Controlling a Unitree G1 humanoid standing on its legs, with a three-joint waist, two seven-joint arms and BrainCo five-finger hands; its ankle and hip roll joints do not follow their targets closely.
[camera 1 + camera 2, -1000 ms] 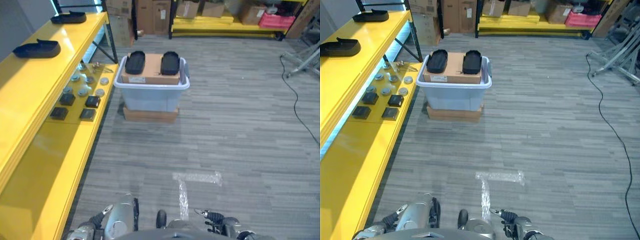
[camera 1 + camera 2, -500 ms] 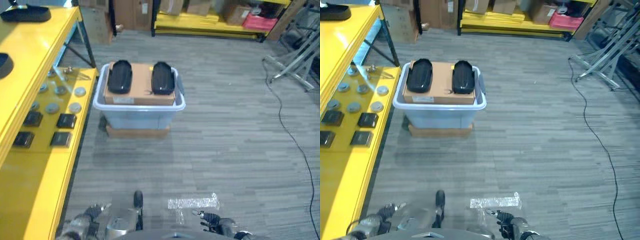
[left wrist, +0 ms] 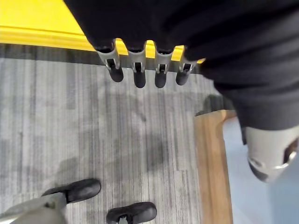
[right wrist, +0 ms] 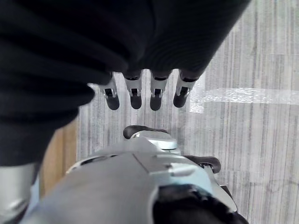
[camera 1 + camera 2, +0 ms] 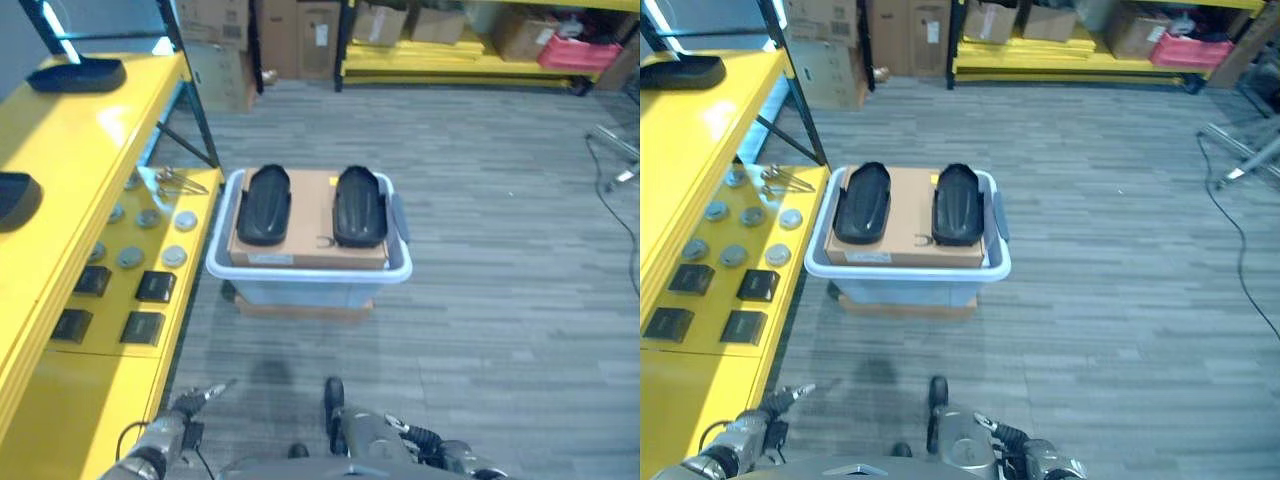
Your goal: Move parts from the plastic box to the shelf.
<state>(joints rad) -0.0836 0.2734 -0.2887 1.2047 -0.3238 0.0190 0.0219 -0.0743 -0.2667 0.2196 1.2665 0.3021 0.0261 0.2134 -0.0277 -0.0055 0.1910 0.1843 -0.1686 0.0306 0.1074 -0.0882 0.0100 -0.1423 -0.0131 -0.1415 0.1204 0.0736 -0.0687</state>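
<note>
The pale plastic box (image 5: 305,288) stands on the floor beside the yellow shelf (image 5: 88,140). A cardboard box (image 5: 310,230) fills it, and two black moulded parts (image 5: 263,203) (image 5: 360,205) lie side by side on top. Two similar black parts (image 5: 78,75) (image 5: 14,196) rest on the shelf's upper level. My left hand (image 5: 185,406) hangs low near the shelf's front edge, fingers (image 3: 139,75) straight and empty. My right hand (image 5: 422,438) hangs low at the bottom middle, fingers (image 4: 156,95) straight over the floor, holding nothing. Both hands are well short of the box.
The lower shelf level (image 5: 60,400) carries round metal discs (image 5: 130,257), flat black squares (image 5: 155,287) and a wire piece (image 5: 175,182). A wooden board (image 5: 300,308) lies under the plastic box. A far yellow rack (image 5: 450,68) holds cartons. White tape (image 4: 243,95) marks the floor.
The camera has moved forward, so the plastic box now looks closer. Both hands stay low and empty.
</note>
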